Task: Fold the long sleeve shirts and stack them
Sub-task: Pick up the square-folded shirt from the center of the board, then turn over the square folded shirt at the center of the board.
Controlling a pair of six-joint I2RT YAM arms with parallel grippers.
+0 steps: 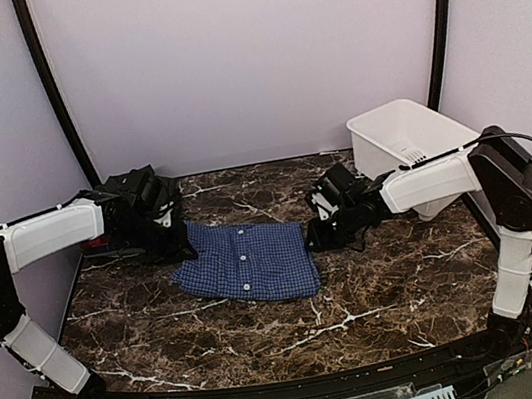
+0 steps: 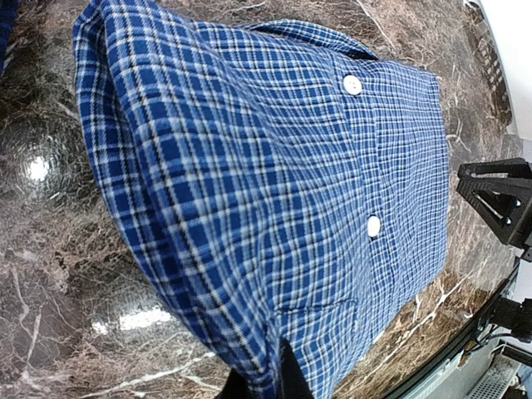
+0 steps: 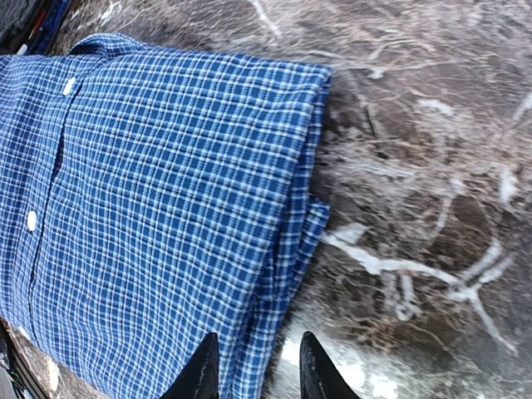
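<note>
- Barely separable from left gripper (image 1: pixel 167 227): dark shirt (image 1: pixel 120 186), left of blue shirt (image 1: pixel 247 261); grip impossible to tell.
- Right gripper (image 3: pixel 259 370) low, fingers (image 3: pixel 200 371) apart astride blue shirt's right edge.

A gripper can pass over the bare near half of the dark veined marble table top (image 1: pixel 362 296), but the folded blue checked shirt (image 1: pixel 247 261) fills the middle, the white plastic basket (image 1: pixel 380 141) blocks the far right and a black cloth heap (image 1: pixel 130 186) the far left.
</note>
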